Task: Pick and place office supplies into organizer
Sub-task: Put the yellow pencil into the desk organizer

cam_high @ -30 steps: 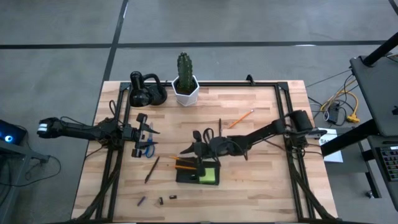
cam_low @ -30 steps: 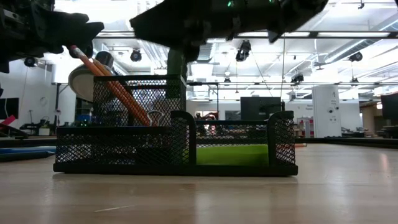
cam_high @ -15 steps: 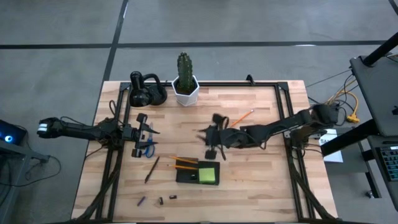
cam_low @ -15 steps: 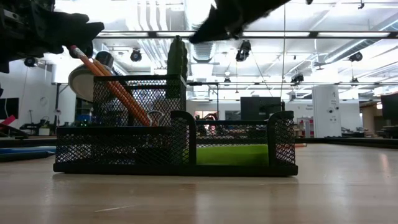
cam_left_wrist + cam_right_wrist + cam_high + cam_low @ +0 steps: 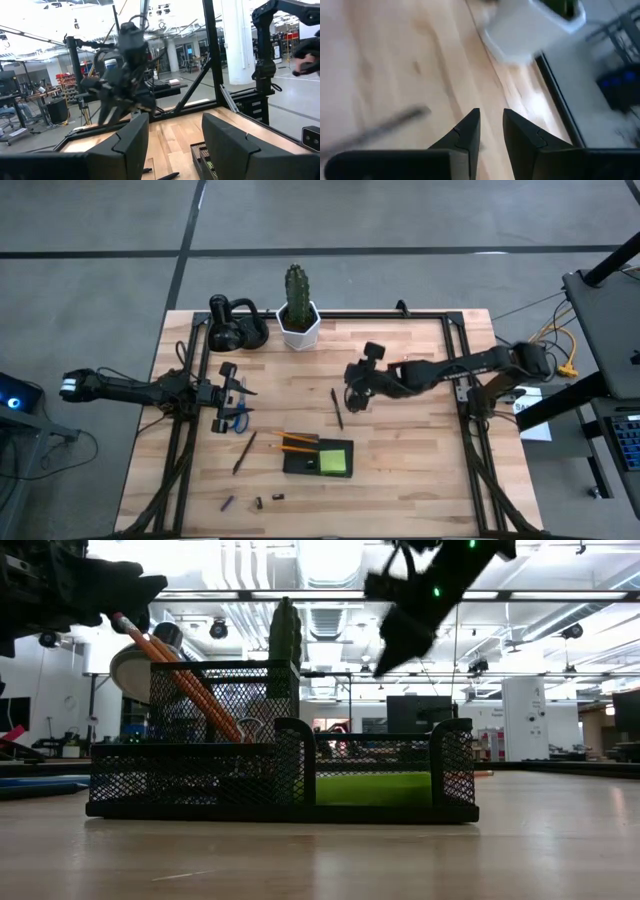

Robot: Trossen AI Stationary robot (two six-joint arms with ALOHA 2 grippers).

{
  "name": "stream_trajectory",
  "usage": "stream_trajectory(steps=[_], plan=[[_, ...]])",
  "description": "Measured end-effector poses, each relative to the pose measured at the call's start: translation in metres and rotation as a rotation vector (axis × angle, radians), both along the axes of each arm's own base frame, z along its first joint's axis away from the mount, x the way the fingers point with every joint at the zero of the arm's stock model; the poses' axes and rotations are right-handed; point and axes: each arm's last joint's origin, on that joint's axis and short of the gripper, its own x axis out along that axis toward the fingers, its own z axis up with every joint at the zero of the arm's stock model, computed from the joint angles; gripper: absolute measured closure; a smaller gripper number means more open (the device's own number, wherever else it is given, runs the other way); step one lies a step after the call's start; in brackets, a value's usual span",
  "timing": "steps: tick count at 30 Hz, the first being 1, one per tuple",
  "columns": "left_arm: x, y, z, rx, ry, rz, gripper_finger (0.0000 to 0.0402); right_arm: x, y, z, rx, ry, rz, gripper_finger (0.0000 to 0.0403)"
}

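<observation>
Right gripper (image 5: 357, 393) hangs over the middle of the table, up-table from the organizer (image 5: 318, 457) and off toward the cactus pot (image 5: 298, 326); its own wrist view shows the fingers (image 5: 465, 135) close together with a narrow gap, nothing between them, the wood below and the white pot beyond. A dark pen (image 5: 338, 408) lies on the wood just beside that gripper, toward the organizer, apart from the fingers. In the low view the right arm shows as a dark shape (image 5: 420, 610) above the organizer, clear of it. The organizer sits near the front middle of the table: two orange pencils (image 5: 292, 442) lean out of its taller mesh compartment, seen slanting up to the left in the low view (image 5: 175, 675), and the lime-green sticky-note pad (image 5: 337, 459) lies in the low compartment beside them. Another dark pen (image 5: 244, 452) lies on the table left of the organizer. Small dark clips (image 5: 258, 502) are scattered near the front edge. Left gripper (image 5: 236, 393) waits at the left side of the table with fingers apart (image 5: 129, 142), the blue-handled scissors (image 5: 234, 420) lying on the wood just by it. A black rounded gadget (image 5: 232, 325) stands beside the cactus pot at the far edge.
</observation>
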Motion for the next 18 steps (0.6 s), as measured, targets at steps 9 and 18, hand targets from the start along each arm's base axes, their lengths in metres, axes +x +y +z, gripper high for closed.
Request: stream_trajectory(steps=[9,18], plan=[[0.0,0.0,0.0,0.0,0.0,0.001,0.0232,-0.032,-0.05,-0.018,0.236,0.447,0.21,0.0309],[-0.001,0.0,0.001,0.0,-0.01,0.001,0.0232,-0.038,-0.075,-0.029,0.195,0.597,0.373,0.027]])
